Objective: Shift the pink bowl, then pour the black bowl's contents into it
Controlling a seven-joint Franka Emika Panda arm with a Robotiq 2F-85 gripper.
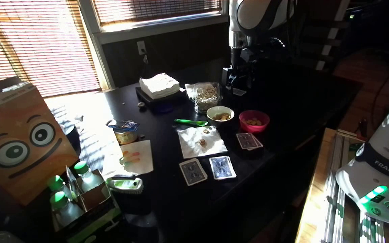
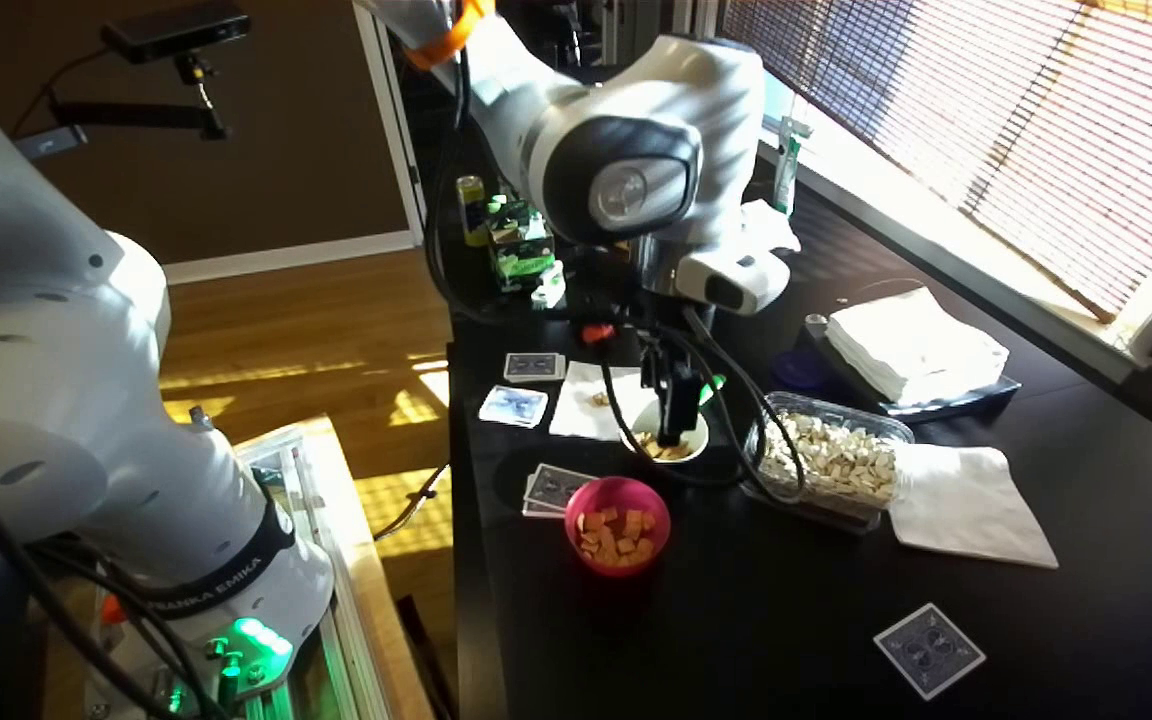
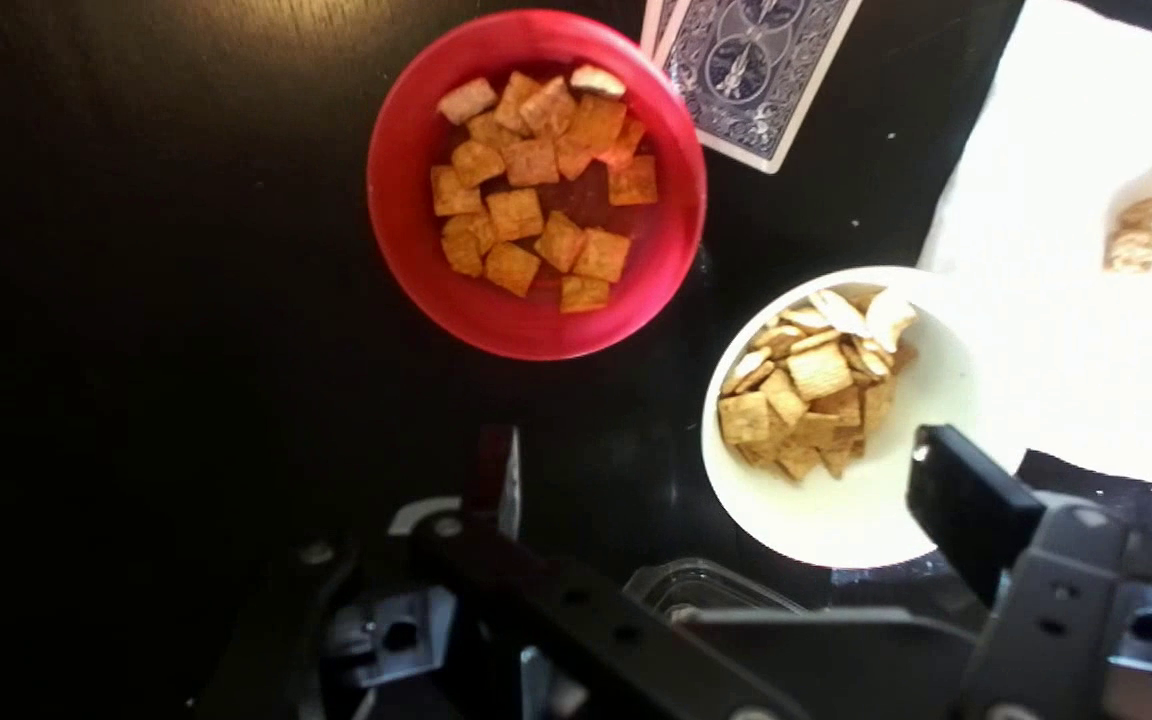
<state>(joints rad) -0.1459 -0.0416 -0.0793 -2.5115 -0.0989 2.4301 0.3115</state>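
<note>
The pink bowl point(image 1: 253, 128) stands on the dark table with square cereal pieces inside. It also shows in an exterior view point(image 2: 576, 548) and at the top of the wrist view point(image 3: 536, 338). The black bowl is hidden or out of view; I cannot pick it out. My gripper point(image 3: 718, 460) is open and empty, with its fingers wide apart. It is raised above the table near the cream-white bowl point(image 3: 836, 525), whose edge shows behind one finger. The pink bowl is apart from the fingers. The gripper also shows in both exterior views point(image 1: 237, 81) point(image 2: 674, 405).
The cream-white bowl holds cereal, beside a napkin point(image 1: 189, 150) and a green spoon point(image 1: 191, 122). A clear container of pale pieces point(image 2: 831, 455) stands near. Playing cards point(image 2: 556, 488) lie by the pink bowl. A napkin stack point(image 2: 911, 345) and a dark blue round item point(image 2: 800, 370) are farther off.
</note>
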